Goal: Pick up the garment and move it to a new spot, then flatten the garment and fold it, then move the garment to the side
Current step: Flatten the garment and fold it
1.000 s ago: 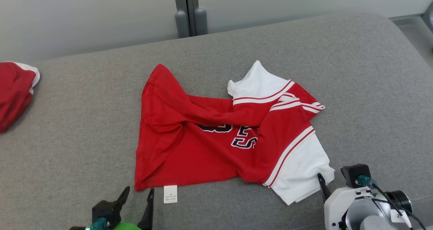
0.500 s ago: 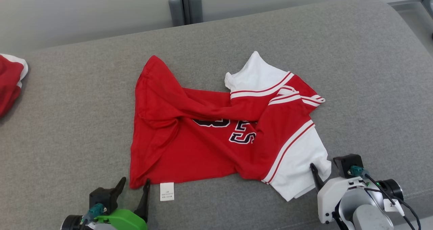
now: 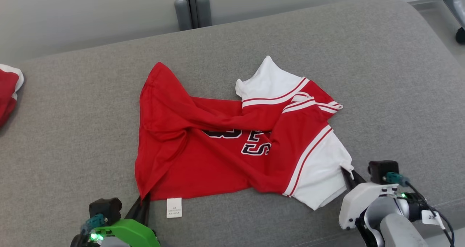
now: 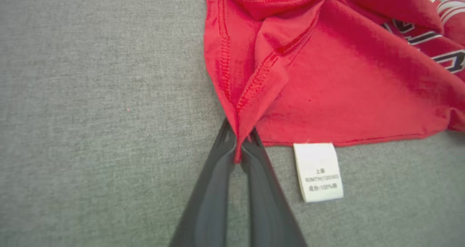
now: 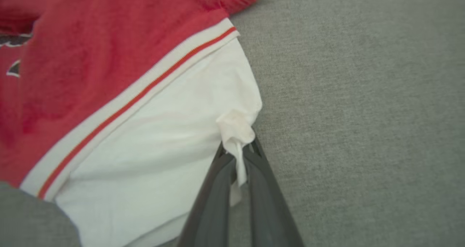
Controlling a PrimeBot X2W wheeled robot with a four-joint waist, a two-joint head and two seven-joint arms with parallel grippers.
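The garment (image 3: 218, 156) is a red jersey with white striped sleeves and dark lettering, lying crumpled on a grey cushion (image 3: 381, 94). My left gripper (image 3: 144, 200) is shut on its near left hem corner; the left wrist view shows the red hem (image 4: 250, 90) pinched between the dark fingers (image 4: 214, 189), with a white care label (image 4: 319, 171) beside them. My right gripper (image 3: 348, 171) is shut on the edge of the near white sleeve; in the right wrist view a tuft of white cloth (image 5: 236, 130) bunches between the fingers (image 5: 265, 199).
Another red and white garment (image 3: 8, 90) lies at the cushion's far left edge. A grey post (image 3: 189, 7) stands behind the cushion against a pale wall. Bare grey cushion lies on every side of the jersey. The cushion's right edge curves down toward the floor (image 3: 441, 18).
Both grippers have gone from open to shut, the left on the red hem corner, the right on the white sleeve edge. The head camera has shifted slightly.
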